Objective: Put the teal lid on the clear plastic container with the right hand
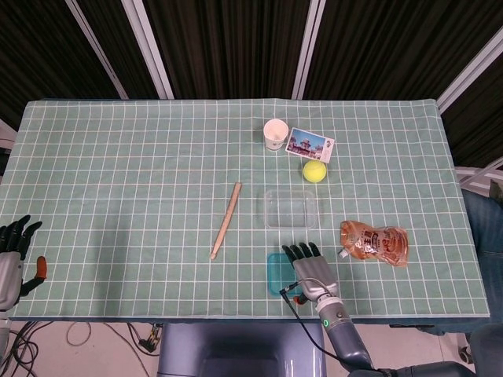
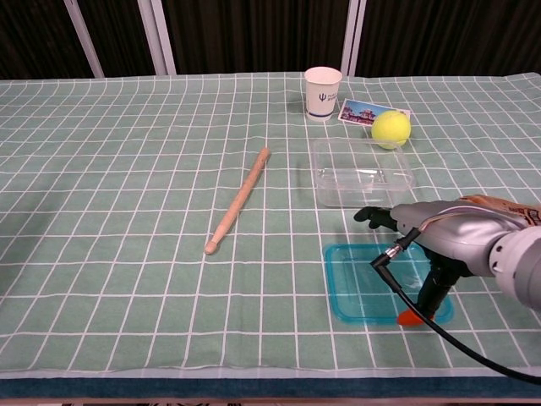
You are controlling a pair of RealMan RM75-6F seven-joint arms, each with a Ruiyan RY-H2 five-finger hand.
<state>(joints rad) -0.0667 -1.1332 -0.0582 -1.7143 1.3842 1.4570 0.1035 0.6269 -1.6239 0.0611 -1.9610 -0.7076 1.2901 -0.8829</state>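
Step in hand was the reach-and-grasp: the right hand (image 2: 435,245) hovered palm-down over the teal lid (image 2: 363,286), its orange-tipped thumb (image 2: 412,316) down at the lid's near right edge and the dark fingers (image 2: 374,216) stretched out above the far edge. Whether the thumb touched the lid could not be told, and nothing looked pinched, so the hand read as spread and empty. The lid lay flat on the checked tablecloth (image 2: 127,211) near the front edge, just in front of the clear plastic container (image 2: 361,172) and apart from it. The container sat open side up, its long axis running left to right in the chest view; the lid looked wider left to right than deep there with its sides roughly square to the container's, though in the head view only a strip of lid (image 1: 274,273) showed beside the hand (image 1: 311,272), so its long axis could not be called from that view. Next move likely called for closing thumb and fingers on a lid edge, lifting, carrying it a short way toward the far side and setting it level on the container rim. A flat thin lid would probably be hard to get under. The left hand (image 1: 12,255) hung at the table's left edge, fingers apart, holding nothing.
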